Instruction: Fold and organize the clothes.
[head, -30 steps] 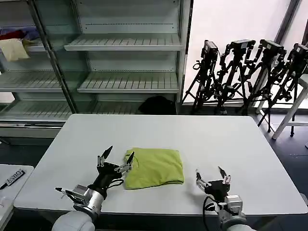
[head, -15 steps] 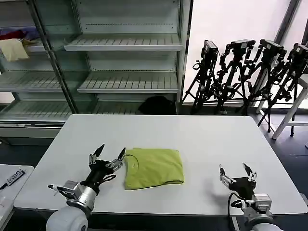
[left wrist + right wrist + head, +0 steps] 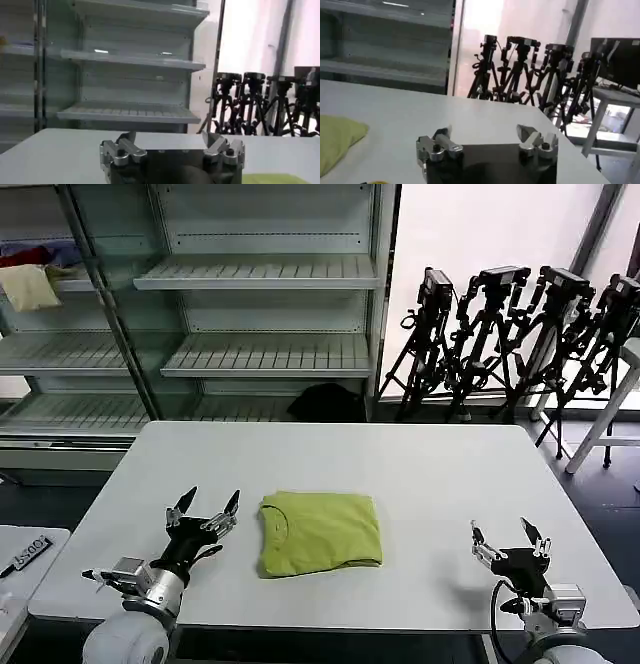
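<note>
We see the folded T-shirt (image 3: 320, 532) lying alone on the table (image 3: 450, 484); both the left gripper (image 3: 204, 514) and right gripper (image 3: 509, 538) have drawn farther away, fingers spread, holding nothing.

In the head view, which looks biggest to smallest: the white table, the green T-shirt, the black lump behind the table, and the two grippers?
1. White table
2. Green T-shirt
3. Left gripper and right gripper: both open, look alike, so no ranking between them
4. Black lump, which sits farther off.
</note>
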### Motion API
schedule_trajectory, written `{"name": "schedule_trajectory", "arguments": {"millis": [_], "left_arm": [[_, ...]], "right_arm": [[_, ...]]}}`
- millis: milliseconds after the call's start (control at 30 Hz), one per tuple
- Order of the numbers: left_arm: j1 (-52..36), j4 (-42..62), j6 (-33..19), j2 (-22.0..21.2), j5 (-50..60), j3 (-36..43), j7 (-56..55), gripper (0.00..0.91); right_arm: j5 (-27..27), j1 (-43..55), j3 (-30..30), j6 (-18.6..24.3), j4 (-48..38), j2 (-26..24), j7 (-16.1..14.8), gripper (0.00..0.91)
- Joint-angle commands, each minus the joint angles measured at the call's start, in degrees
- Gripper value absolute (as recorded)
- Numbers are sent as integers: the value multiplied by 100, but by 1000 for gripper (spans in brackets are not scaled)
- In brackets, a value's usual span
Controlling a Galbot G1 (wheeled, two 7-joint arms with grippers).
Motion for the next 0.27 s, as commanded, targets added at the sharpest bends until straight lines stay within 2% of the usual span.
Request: {"name": "schedule_trajectory", "arguments": {"millis": [33,133,267], "left_arm": [[-20,54,17,32,-120,-69,-164,907],[-26,62,43,50,-194,-58,-230,907],[-9,35,50,104,-230,-12,-337,907]], "right_arm": [[105,19,84,9,-43,-52,-38,907],[205,19,43,-158,21,-39,79,907],[302,1,42,-176,64,-47,106,907]]}}
